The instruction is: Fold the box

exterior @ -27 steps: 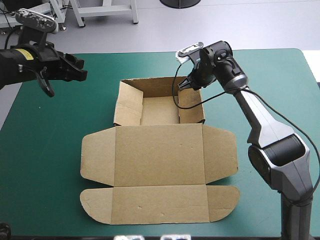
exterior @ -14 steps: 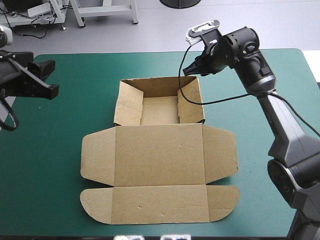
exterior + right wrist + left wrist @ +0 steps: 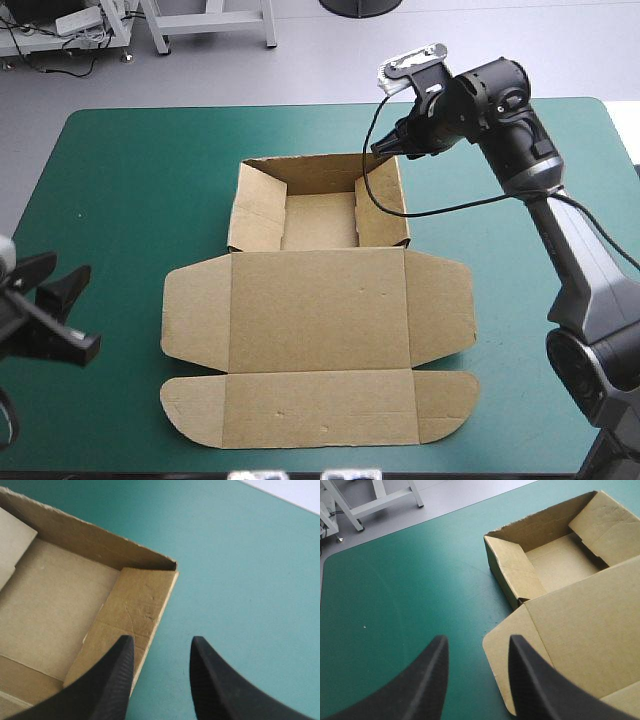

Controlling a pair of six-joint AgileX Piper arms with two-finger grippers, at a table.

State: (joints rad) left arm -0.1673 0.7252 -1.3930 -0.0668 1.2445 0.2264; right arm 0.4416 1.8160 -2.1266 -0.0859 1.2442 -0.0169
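Note:
The brown box [image 3: 318, 310] lies mid-table as an open tray [image 3: 320, 220] with raised walls at the far side and its lid [image 3: 318, 400] flat toward the front. My right gripper [image 3: 380, 150] hovers open over the tray's far right corner [image 3: 145, 600], nothing between its fingers [image 3: 112, 680]. My left gripper [image 3: 88, 308] stands open high at the table's front left, apart from the box, pointing at the lid's left flap [image 3: 520, 645]. The left wrist view shows the tray [image 3: 560, 560] ahead of the left gripper [image 3: 477, 639].
Teal-green cover [image 3: 120, 200] stretches left and right of the box. The table's far edge [image 3: 300, 103] runs a short way behind the tray, and its left edge lies close to my left gripper.
My left arm swept from the table's far left down to its front left. My right gripper rose from the tray's right wall to above its far right corner.

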